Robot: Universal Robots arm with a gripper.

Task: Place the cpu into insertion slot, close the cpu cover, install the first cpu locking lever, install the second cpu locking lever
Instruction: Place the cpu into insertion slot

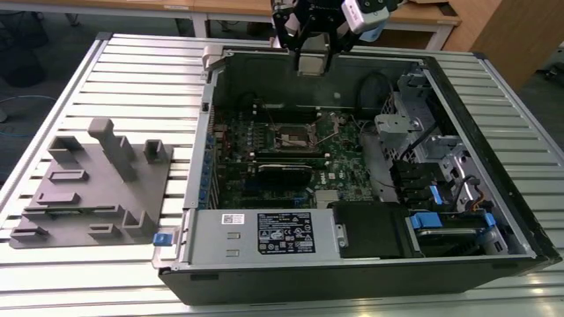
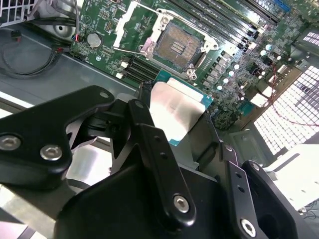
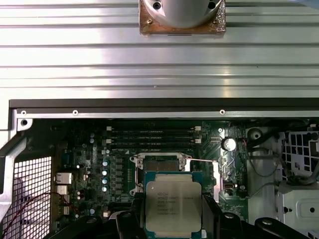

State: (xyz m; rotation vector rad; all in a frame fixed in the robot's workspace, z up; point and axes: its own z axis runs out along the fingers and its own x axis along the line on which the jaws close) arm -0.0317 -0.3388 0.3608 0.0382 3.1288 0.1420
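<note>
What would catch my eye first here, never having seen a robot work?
First, the open computer case lying on a ribbed metal table, its green circuit board bare. Over its far side hangs the black gripper, pinching a small silver chip by two edges. Mid-board, the square socket stands open and empty.

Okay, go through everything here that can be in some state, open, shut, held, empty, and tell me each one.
gripper: shut on the cpu.
cpu: held in the air, metal top showing, not seated.
insertion slot: empty, contacts uncovered.
cpu cover: swung open, off the slot.
computer case: lying on its side, side panel off.
</note>
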